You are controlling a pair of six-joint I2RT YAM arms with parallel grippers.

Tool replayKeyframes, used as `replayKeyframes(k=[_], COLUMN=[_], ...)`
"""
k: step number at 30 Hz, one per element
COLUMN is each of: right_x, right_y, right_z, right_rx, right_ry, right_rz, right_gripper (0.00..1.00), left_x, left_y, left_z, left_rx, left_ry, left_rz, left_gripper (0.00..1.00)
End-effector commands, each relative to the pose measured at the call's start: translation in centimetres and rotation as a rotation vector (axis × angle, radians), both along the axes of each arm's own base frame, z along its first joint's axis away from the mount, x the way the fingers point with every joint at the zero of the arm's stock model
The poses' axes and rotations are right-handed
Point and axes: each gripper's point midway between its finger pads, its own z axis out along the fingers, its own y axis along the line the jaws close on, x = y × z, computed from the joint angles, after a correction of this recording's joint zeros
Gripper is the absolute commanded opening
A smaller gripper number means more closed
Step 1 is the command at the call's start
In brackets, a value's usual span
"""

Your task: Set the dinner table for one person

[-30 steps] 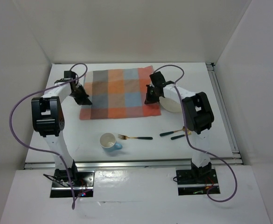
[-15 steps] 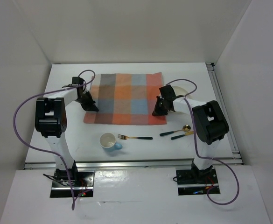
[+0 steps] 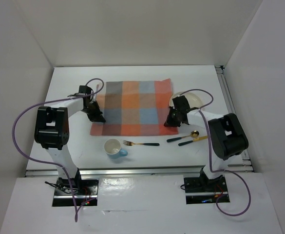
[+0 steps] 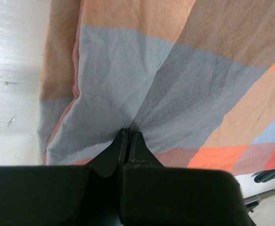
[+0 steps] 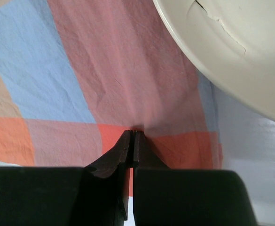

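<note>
- We take the checked mat (image 3: 132, 108) as our landmark. It lies flat on the white dinner table (image 3: 69, 80), roughly in the middle, with bare tabletop around it on every side.
- Our left gripper (image 4: 129, 133) sits at the mat's near left corner. Its fingers are pressed together on a pinch of blue and grey cloth, and creases fan out from the tips.
- Our right gripper (image 5: 133, 133) sits at the mat's near right corner. Its fingers are closed tight on a pinch of cloth where a pink square meets an orange one.
- A white plate (image 3: 195, 99) lies just beside the mat's right edge, partly hidden behind the right arm. We cannot tell whether its rim rests on the cloth.
- A pale cup (image 3: 114, 147) with a blue outside stands upright near the mat's front edge, towards the left.
- A fork (image 3: 141, 144) with a gold head and a dark handle lies just right of the cup, in front of the mat, with its tines towards the cup.
- Two more dark-handled utensils (image 3: 180, 141) lie side by side in front of the mat's near right corner. One ends in a gold spoon bowl, and the other looks like a knife with a gold blade.
</note>
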Motion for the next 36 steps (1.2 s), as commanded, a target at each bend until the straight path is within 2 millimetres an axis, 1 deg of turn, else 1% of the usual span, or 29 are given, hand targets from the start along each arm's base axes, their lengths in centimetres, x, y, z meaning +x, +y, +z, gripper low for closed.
replayKeyframes(k=[1,3,5,7,8,9,10,11,12,13,14,17,19,21,22,23,24,25,26,27,28,29,30,32,33,34,35,36], right_x=[-5.0,-4.9,-4.8,-4.5,-4.6,-4.0,-4.1,-4.3,-3.9,-4.2,-4.3,-4.0,-3.0,-2.6,-1.7,-1.6,-1.0,-0.2,-0.1,0.5,0.8,1.0,1.3,1.7,2.0,2.2,2.7,3.0], right_y=[-4.0,-3.8,-3.2,-3.0,-2.8,-2.6,-2.4,-2.5,-2.4,-2.5,-2.5,-2.5,-2.2,-2.2,-2.3,-2.6,-3.5,-5.0,-6.2,-8.5,-9.9,-11.0,-13.2,-15.0,-16.5,-17.3,-17.9,-18.0], right_z=[-3.9,-3.6,-2.6,-1.7,-1.6,-0.9,-0.3,-0.4,0.2,0.1,0.4,1.7,3.3,5.4,6.8,8.0,8.8,9.6,10.2,10.2,10.6,10.6,10.6,9.7,9.5,9.4,8.5,8.1], right_rx=[-0.151,-0.140,-0.109,-0.090,-0.079,-0.076,-0.067,-0.074,-0.068,-0.072,-0.071,-0.068,-0.055,-0.051,-0.056,-0.063,-0.076,-0.081,-0.087,-0.098,-0.102,-0.099,-0.108,-0.117,-0.104,-0.099,-0.085,-0.052], right_ry=[0.181,0.174,0.152,0.124,0.127,0.102,0.105,0.111,0.092,0.105,0.102,0.077,0.034,-0.008,-0.049,-0.075,-0.096,-0.119,-0.133,-0.131,-0.142,-0.139,-0.136,-0.113,-0.101,-0.092,-0.075,-0.067], right_rz=[-0.039,-0.036,-0.015,-0.010,-0.004,0.003,0.008,0.016,0.016,0.016,0.016,0.024,0.023,0.016,0.004,-0.007,-0.038,-0.089,-0.123,-0.193,-0.246,-0.285,-0.359,-0.422,-0.475,-0.508,-0.529,-0.527], right_gripper=[0.00,0.00,0.00,0.00,0.00,0.00,0.00,0.00,0.00,0.00,0.00,0.00,0.00,0.00,0.01,0.15,0.28,0.43,0.58,0.78,0.84,0.87,0.88,0.88,0.90,0.90,0.90,0.90], left_x=[-2.1,-2.1,-2.1,-0.7,-1.0,0.1,0.3,0.6,0.7,0.7,0.8,0.6,0.8,0.8,1.3,1.2,1.5,2.0,2.4,2.4,2.6,2.5,2.5,2.4,2.3,2.0,1.8,1.4], left_y=[1.0,0.9,1.2,1.3,1.5,1.5,1.7,1.6,1.6,1.6,1.6,1.8,2.1,2.6,2.8,3.1,3.1,3.1,3.1,3.2,3.2,3.1,3.1,2.8,2.7,2.7,2.3,2.3], left_z=[-1.4,-1.4,-1.3,-0.4,-0.4,0.6,0.6,0.9,1.2,1.2,1.8,2.1,3.0,4.0,4.9,5.4,6.4,7.6,8.5,9.8,10.9,11.6,13.3,15.0,15.8,17.2,17.8,18.3], left_rx=[0.072,0.072,0.084,0.092,0.107,0.106,0.116,0.116,0.115,0.115,0.115,0.124,0.140,0.167,0.176,0.193,0.192,0.191,0.190,0.196,0.195,0.189,0.187,0.175,0.166,0.171,0.166,0.166], left_ry=[0.074,0.074,0.077,0.040,0.063,0.037,0.041,0.032,0.022,0.022,0.011,0.015,-0.005,-0.021,-0.040,-0.041,-0.062,-0.090,-0.116,-0.143,-0.168,-0.186,-0.224,-0.271,-0.291,-0.332,-0.352,-0.358], left_rz=[0.000,0.000,0.003,0.008,0.000,0.002,0.005,0.005,0.006,0.006,0.007,0.009,0.017,0.028,0.033,0.040,0.042,0.044,0.047,0.053,0.056,0.046,0.049,0.033,0.031,0.021,-0.002,-0.001], left_gripper=[0.00,0.00,0.00,0.00,0.00,0.00,0.00,0.00,0.00,0.00,0.00,0.00,0.00,0.00,0.00,0.00,0.00,0.00,0.00,0.00,0.00,0.00,0.01,0.19,0.30,0.43,0.54,0.66])
